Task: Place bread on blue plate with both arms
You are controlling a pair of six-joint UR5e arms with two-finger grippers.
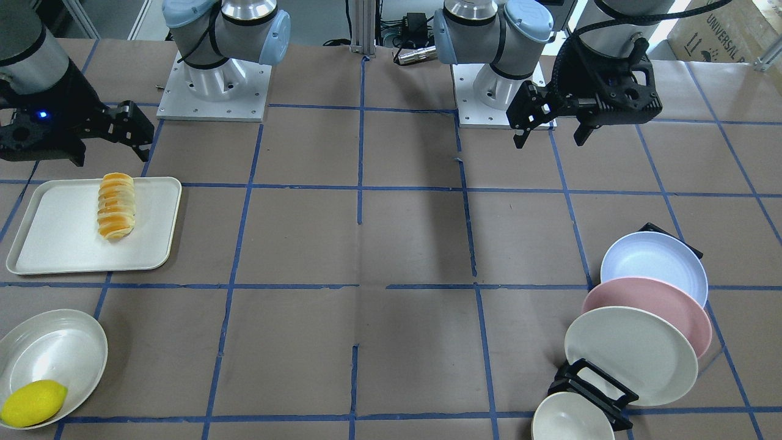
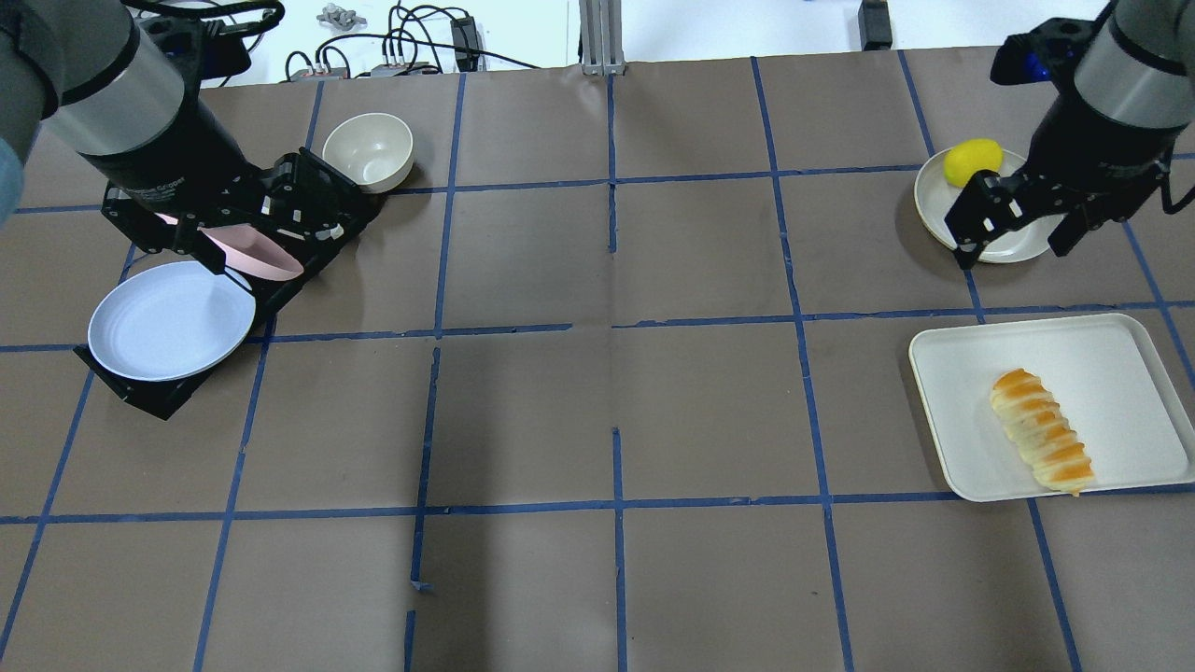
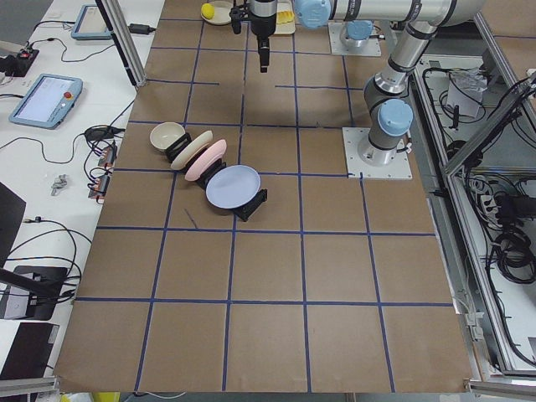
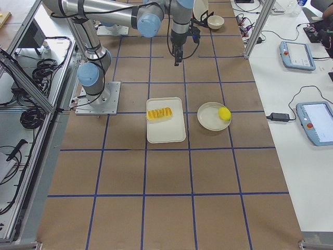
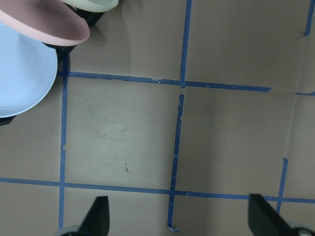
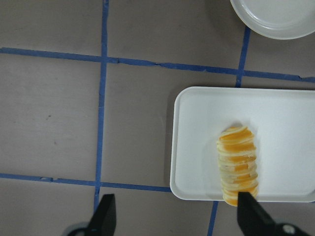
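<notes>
The bread (image 1: 116, 205), a ridged orange and pale striped loaf, lies on a white tray (image 1: 55, 244); it also shows in the overhead view (image 2: 1043, 431) and the right wrist view (image 6: 238, 165). The blue plate (image 1: 654, 263) leans in a black rack, at the end of a row of plates; it also shows in the overhead view (image 2: 168, 322) and the left wrist view (image 5: 19, 78). My right gripper (image 1: 110, 153) is open and empty, raised above the table near the tray. My left gripper (image 1: 550, 135) is open and empty, raised beside the rack.
A pink plate (image 1: 654, 305) and a cream plate (image 1: 629, 354) lean beside the blue one in the rack. A cream bowl (image 1: 571, 418) stands past the rack's end. A yellow lemon (image 1: 33, 403) lies in a cream dish (image 1: 55, 348) beside the tray.
</notes>
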